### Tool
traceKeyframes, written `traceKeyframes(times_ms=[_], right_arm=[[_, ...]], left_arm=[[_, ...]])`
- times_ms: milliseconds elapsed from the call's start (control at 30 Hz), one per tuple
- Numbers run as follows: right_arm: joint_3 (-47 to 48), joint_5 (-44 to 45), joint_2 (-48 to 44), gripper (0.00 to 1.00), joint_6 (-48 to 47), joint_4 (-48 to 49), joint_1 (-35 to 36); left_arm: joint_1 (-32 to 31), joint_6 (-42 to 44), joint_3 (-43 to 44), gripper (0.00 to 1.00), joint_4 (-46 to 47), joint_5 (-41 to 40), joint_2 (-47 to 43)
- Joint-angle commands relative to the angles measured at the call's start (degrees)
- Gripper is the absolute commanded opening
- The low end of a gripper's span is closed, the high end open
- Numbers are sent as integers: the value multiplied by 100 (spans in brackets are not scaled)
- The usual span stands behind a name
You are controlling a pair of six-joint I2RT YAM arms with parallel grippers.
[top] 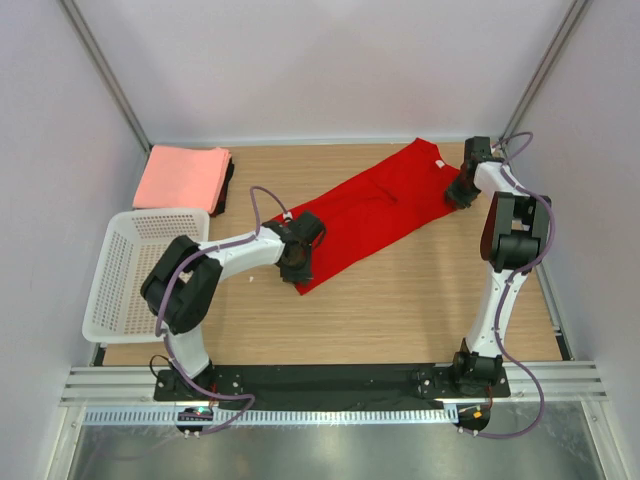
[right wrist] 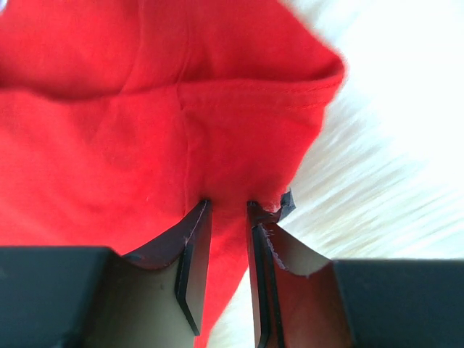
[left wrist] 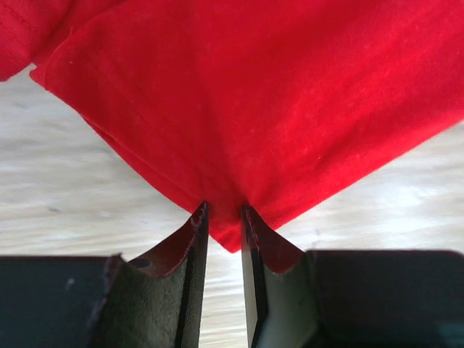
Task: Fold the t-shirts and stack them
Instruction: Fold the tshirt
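A bright red t-shirt point(top: 375, 210) lies folded into a long strip, running diagonally across the wooden table. My left gripper point(top: 297, 262) is at its near-left end. In the left wrist view the jaws point(left wrist: 223, 209) stand a narrow gap apart over a corner of the red cloth point(left wrist: 254, 94), with table showing between them. My right gripper point(top: 462, 192) is at the far-right end beside the collar. Its jaws point(right wrist: 226, 204) are also slightly apart, over the shirt's hemmed edge point(right wrist: 109, 130). A salmon-pink folded t-shirt point(top: 180, 177) lies at the back left on a dark one point(top: 226, 186).
A white plastic mesh basket point(top: 160, 213) sits at the left edge of the table, just in front of the folded stack. Light walls and metal posts close off the back and sides. Bare wood shows in front of the red shirt.
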Motion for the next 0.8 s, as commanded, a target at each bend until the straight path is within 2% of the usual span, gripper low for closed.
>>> traceKeyframes(times_ms=[0,167,300,433,533,567,633,700,767], right_arm=[[647,634,337,33,-596,-73,-97],[1168,647,768,33,-1106,-128,-308],[1518,145,874,35,-1659,14,-370],[1626,-74,542,36,-1617,-197,-370],[1319,-276,15,37,-1152,-303,-335],[1213,-390,-144,37,-829,-372,-308],[783,-487,-582,37,-441,-399,-203],[83,-951,-891,36,50,12,-2],[-333,-928,-1295,36,333,415,209]], left_arm=[[-336,-584,-385,25,412,277,-194],[-802,-1086,-596,25,562,436,-185],[-1547,-1587,-509,25,729,636,-711],[-1813,-1781,-184,30,624,682,-1299],[-1674,-1519,176,34,46,183,-1556],[-1594,-1196,264,35,-122,-89,-1565],[-1175,-843,457,35,-438,-144,-1496],[-883,-360,528,33,-580,-284,-1364],[-593,166,520,33,-546,-512,-1337]])
